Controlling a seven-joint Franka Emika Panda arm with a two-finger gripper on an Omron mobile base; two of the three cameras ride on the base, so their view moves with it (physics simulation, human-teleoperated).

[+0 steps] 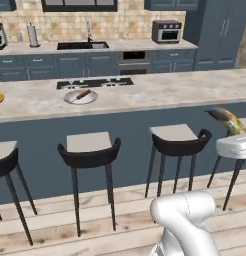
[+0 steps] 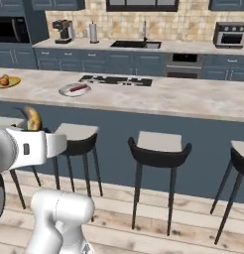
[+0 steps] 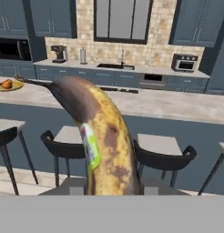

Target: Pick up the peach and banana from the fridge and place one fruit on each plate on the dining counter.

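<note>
from the left base view, the curved yellow banana with brown mottling and a dark tip [image 1: 226, 120] sticks up from the end of the white arm at the right edge, in the air on the stool side of the long beige marbled dining counter [image 1: 160, 92]; the pale grey-silver round plate [image 1: 80, 96] by the black cooktop carries a short red-brown stick and no fruit yet. from the right base view, the small round orange peach [image 2: 4, 80] already sits on the yellow plate with the darker rim [image 2: 13, 82] at the counter's far left, so i'd judge one fruit delivered. in the hand view the claw [image 3: 114, 191] is closed on the banana, which rises straight up from it. what's left, i reckon, is carrying it to the grey plate and letting go.
</note>
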